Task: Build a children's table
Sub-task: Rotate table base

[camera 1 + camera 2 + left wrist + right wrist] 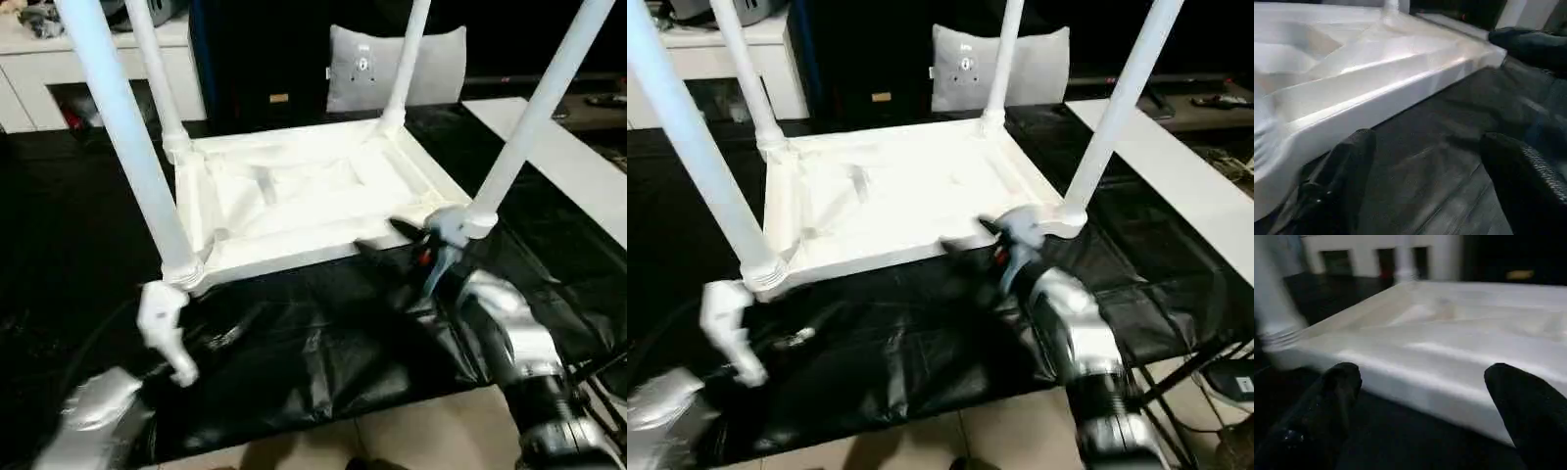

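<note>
The white tabletop (294, 201) lies upside down on a black sheet (294, 343), ribbed underside up. A white tube leg stands in each corner socket: front left (122, 147), back left (157, 78), back right (407, 59), front right (534, 117). My right gripper (392, 242) is open at the front rim, just left of the front-right socket; its fingers (1337, 391) frame the rim without touching it. My left gripper (1425, 142) is open above the sheet below the front-left corner, its fingers (1352, 161) a little short of the rim.
A white cabinet (39, 69) stands at the back left and a grey cushion (392, 64) behind the table. A long white board (568, 166) runs along the right. Tiled floor (421, 431) shows past the sheet's near edge, with cables (1215, 362) at the right.
</note>
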